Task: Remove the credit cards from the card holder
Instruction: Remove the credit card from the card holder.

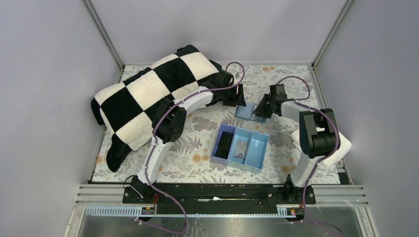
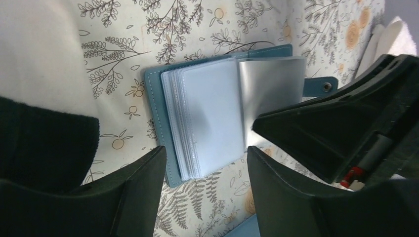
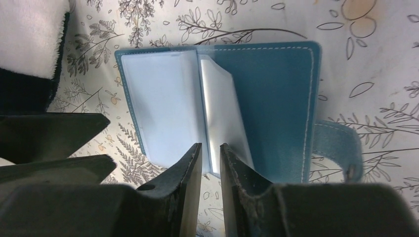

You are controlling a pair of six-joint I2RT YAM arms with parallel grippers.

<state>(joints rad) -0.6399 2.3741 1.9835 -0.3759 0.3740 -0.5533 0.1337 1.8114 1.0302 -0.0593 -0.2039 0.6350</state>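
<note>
The blue card holder (image 1: 245, 112) lies open on the flowered cloth, its strap (image 3: 341, 148) off to one side. A stack of pale grey sleeves (image 2: 207, 118) rests on its left panel (image 3: 163, 108). One silvery leaf (image 3: 222, 113) stands up from the spine. My right gripper (image 3: 211, 148) has its fingers a narrow gap apart, with that leaf's lower edge between the tips. My left gripper (image 2: 205, 155) hovers wide open over the near edge of the stack and holds nothing. I cannot tell the credit cards apart from the sleeves.
A light-blue three-compartment tray (image 1: 258, 148) sits just in front of the holder, with a small pale item (image 1: 241, 148) in its middle compartment. A black-and-white checkered blanket (image 1: 148, 98) covers the far left. A white towel (image 1: 341, 143) lies under the right arm.
</note>
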